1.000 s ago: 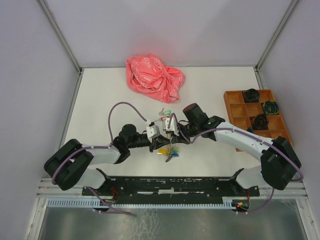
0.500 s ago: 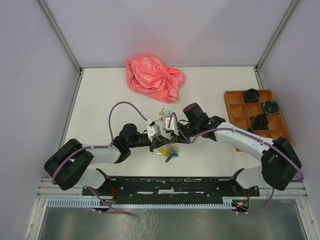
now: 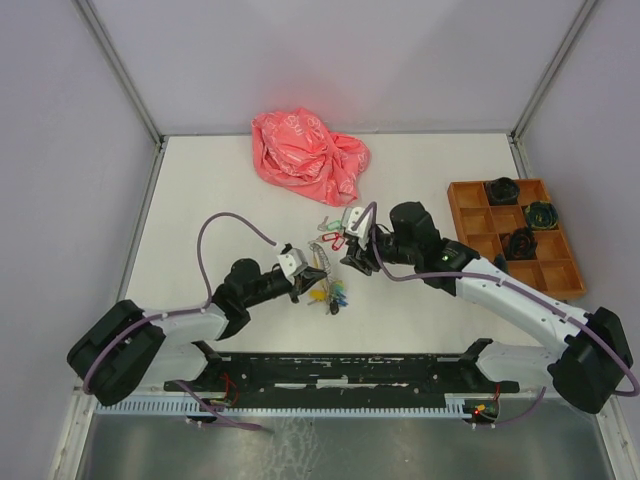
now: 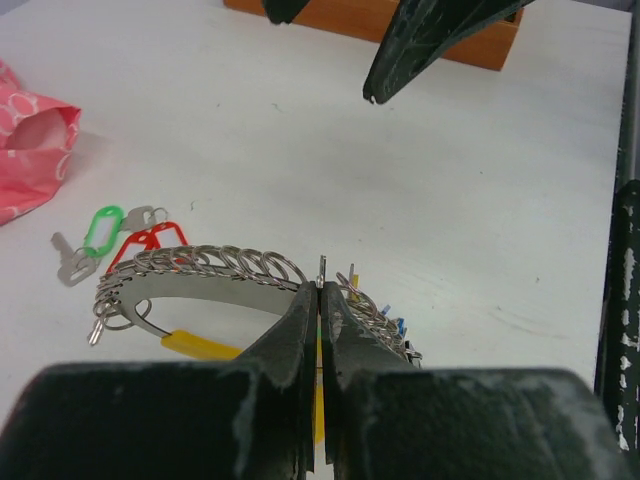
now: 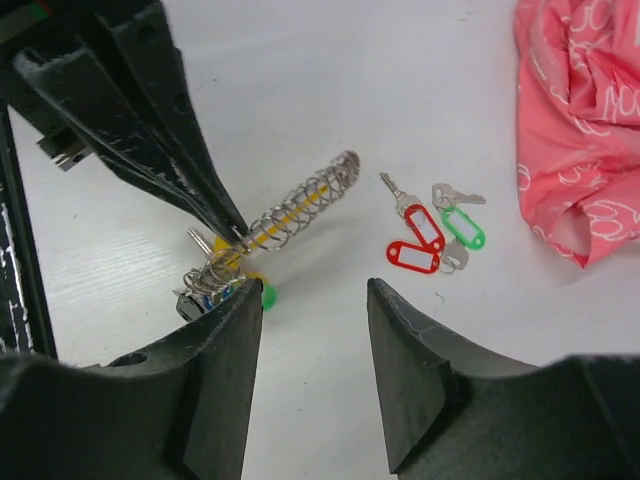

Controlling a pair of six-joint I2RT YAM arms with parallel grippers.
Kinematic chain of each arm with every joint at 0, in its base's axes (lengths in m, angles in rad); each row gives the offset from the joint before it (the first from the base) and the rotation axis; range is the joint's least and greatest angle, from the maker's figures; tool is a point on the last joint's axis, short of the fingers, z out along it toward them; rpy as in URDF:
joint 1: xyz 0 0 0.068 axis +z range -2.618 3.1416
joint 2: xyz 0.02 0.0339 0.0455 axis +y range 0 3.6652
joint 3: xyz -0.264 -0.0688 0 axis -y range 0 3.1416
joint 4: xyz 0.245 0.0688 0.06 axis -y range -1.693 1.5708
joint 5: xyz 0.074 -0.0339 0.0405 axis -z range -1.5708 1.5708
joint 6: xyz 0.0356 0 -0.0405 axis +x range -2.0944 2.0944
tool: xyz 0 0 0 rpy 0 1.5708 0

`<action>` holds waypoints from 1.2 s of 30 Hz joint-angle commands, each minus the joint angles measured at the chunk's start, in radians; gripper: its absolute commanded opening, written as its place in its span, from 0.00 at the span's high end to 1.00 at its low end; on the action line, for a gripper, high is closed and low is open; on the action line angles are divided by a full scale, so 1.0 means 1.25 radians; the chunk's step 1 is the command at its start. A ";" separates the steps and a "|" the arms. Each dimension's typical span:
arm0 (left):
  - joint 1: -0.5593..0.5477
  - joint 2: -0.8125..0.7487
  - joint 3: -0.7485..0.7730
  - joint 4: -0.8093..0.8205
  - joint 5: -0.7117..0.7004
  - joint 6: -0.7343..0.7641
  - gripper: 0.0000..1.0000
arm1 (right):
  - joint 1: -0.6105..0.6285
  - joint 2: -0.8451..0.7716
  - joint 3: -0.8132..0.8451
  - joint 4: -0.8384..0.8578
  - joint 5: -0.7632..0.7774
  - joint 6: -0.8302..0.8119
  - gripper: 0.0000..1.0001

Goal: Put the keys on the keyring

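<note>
White table point(image 3: 200, 200): carries all items. Pink bag point(image 3: 308, 143) crumpled at the far side. Orange compartment tray point(image 3: 465, 215) at the right edge. Left pincer point(image 4: 320, 290): closed tight on the keyring point(image 4: 200, 265), which sits near the table centre with yellow, blue and green tags bunched at its near end. Right pincer point(image 5: 315, 290): fingers well apart, holding nothing, above the table just beside the keyring. The keys point(image 5: 430, 235), red- and green-tagged, lie loose on the table just beyond the keyring, apart from both pincers.
</note>
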 commanded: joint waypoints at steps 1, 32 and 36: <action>0.000 -0.069 -0.040 0.112 -0.140 -0.048 0.97 | -0.003 -0.001 0.023 0.080 0.150 0.179 0.43; 0.001 -0.206 -0.092 -0.008 -0.599 -0.115 0.97 | -0.012 0.578 0.328 0.134 0.387 0.448 0.36; 0.000 -0.192 -0.083 -0.015 -0.589 -0.115 0.97 | -0.013 0.619 0.348 0.144 0.402 0.466 0.48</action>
